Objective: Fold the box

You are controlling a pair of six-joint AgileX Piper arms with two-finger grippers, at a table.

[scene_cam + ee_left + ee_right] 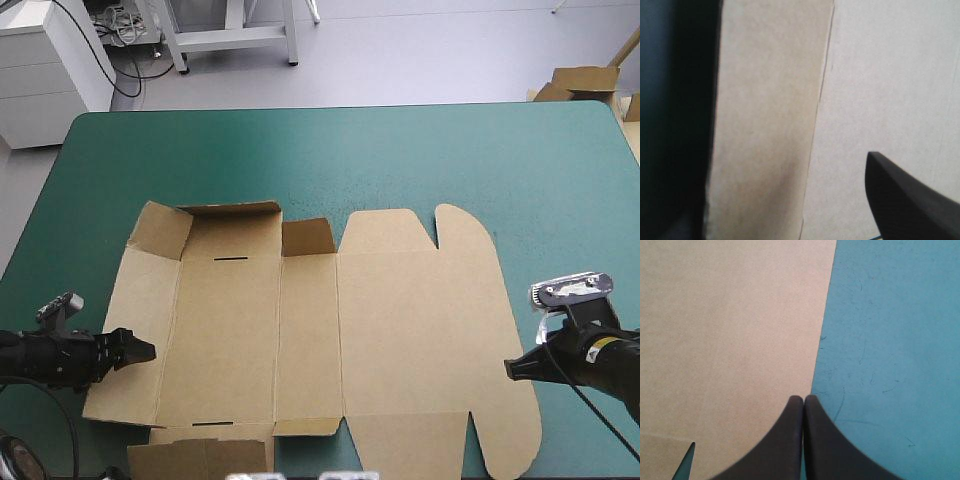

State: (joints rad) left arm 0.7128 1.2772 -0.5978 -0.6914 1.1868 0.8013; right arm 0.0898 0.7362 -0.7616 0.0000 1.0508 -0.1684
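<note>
Mostly flat, the brown box [400, 330] sits toward the table's [350, 150] near edge. The left gripper [148, 350], fingers spread, is at its left panel, likely to raise that wall; the right gripper [510, 369], fingers pressed together, hovers above the right edge.

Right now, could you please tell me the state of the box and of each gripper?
box: unfolded, lying mostly flat on the teal-green cover; only some flaps along its far and near edges are partly raised.
left gripper: open, at the box's left edge.
right gripper: shut, empty, tips above the box's right edge.
</note>
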